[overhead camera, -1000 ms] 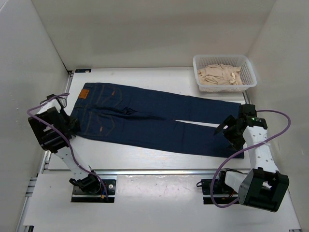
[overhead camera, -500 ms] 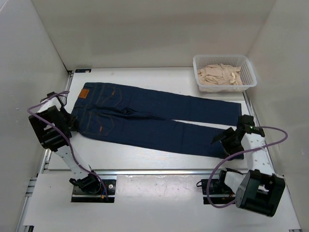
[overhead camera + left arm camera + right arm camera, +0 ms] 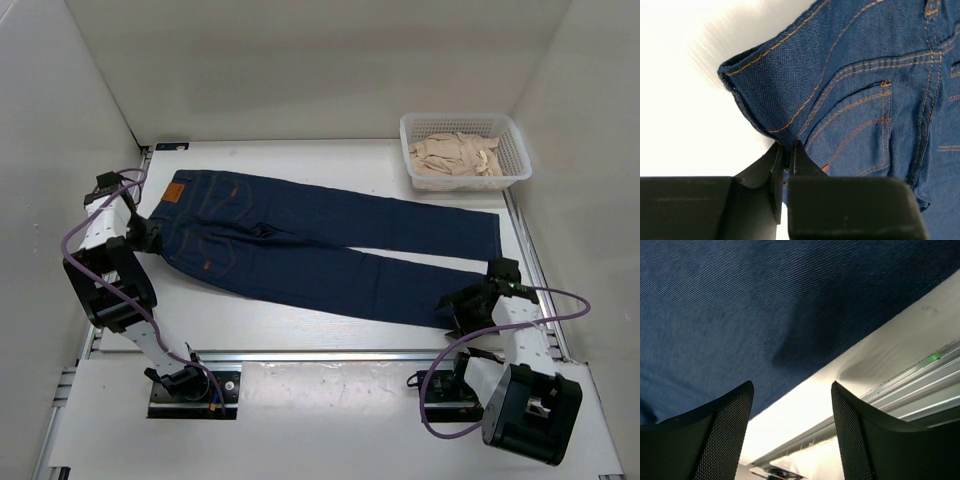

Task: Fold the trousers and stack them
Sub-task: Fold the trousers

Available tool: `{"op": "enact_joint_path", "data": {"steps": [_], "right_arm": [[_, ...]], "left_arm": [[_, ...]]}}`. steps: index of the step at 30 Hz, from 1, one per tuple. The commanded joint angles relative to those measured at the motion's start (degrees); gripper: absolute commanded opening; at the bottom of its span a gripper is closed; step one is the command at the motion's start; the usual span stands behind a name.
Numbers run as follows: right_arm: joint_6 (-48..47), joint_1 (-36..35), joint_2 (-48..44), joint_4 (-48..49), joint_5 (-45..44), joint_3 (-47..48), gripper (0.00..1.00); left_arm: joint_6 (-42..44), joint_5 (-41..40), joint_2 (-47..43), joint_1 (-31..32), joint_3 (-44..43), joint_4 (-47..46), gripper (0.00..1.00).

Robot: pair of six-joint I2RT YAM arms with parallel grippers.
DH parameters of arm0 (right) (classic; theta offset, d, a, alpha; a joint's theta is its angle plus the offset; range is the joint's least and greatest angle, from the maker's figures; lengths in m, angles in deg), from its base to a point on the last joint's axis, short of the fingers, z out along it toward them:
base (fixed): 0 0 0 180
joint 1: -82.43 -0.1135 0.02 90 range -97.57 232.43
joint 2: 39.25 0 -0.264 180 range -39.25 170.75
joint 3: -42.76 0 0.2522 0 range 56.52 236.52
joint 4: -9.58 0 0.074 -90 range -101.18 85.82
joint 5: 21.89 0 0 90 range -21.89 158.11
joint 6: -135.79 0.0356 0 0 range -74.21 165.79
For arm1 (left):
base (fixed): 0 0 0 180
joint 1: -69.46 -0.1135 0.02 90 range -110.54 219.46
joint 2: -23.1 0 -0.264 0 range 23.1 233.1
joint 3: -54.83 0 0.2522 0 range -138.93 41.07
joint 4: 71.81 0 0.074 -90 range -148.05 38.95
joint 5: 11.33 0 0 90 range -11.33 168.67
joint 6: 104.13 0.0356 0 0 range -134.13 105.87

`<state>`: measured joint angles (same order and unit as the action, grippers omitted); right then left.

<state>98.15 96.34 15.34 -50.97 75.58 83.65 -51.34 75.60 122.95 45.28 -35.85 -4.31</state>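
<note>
Denim: the trousers point(image 3: 300, 245) lie spread flat on the table point(image 3: 250, 318), waistband at the left fingers, leg hems at the right fingers; the tan patch point(image 3: 174, 193) sits farther along the waistband than the left fingers' hold
Left gripper point(image 3: 786, 151): fingers closed tight on the waistband's near corner; denim is pinched between the tips, and the corner just ahead of them stands raised off the table, casting a shadow
Right gripper point(image 3: 791, 387): fingers spread apart with nothing between them; the near leg's edge lies just ahead of the tips, with bare table and a metal rail point(image 3: 920, 380) off to one side
Step in hand: judged to be securing both ends for the first fold, one end gripped and the other not yet
Next move: likely calls for the right fingers to advance onto the leg's edge and pinch it before either arm lifts; a lift on the left hold alone would probably drag the cloth askew
Top view only: the whole garment's lie, both arms at once, and a white basket point(image 3: 460, 117) of beige cloth point(image 3: 455, 155) well beyond the right fingers
Left wrist view only: the pinch itself and the orange stitching by the pocket
Right wrist view only: the open gap between the fingers and the denim edge ahead of them, too small to judge from above
</note>
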Motion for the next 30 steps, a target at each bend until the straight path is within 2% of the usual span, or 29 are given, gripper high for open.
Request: {"op": "enact_joint_path", "data": {"steps": [1,4,7,11,12,15,23,26,30], "right_arm": [[3.62,0.41,-0.45,3.02,-1.30,-1.47,0.68],[4.32,0.41,-1.24,3.89,-3.59,-2.70,0.65],[4.33,0.41,-0.72,7.74,-5.44,-4.01,0.55],[4.85,-0.20,-0.18,11.19,-8.69,-4.02,0.32],[4.86,-0.20,-0.71,11.19,-9.22,-3.06,0.17],[2.67,-0.20,-2.73,7.16,-11.85,0.62,0.01],[-0.94,-2.04,-8.09,-0.31,-15.63,6.25,0.01],[-2.17,-2.93,-9.32,-5.85,-20.45,11.17,0.01],[-2.17,-4.07,-9.32,-6.74,-20.73,14.78,0.01]], "left_arm": [[-1.11,-1.94,-2.47,-0.25,0.28,-0.47,0.11],[-1.11,-1.94,-3.09,-0.25,0.28,-0.47,0.11],[-1.11,-1.94,-3.61,-0.25,0.28,-0.47,0.11],[-1.11,-1.94,-4.67,-0.25,0.28,-0.47,0.11],[-1.11,-1.42,-5.19,-0.25,0.28,0.05,0.11],[-1.11,-1.93,-7.03,-0.25,0.28,0.58,0.11],[-2.69,-3.87,-16.51,-0.25,0.28,4.26,0.11],[-2.16,-4.49,-21.08,-1.48,0.81,5.76,0.11],[0.39,-5.54,-24.71,-2.89,0.03,6.29,0.11]]}}
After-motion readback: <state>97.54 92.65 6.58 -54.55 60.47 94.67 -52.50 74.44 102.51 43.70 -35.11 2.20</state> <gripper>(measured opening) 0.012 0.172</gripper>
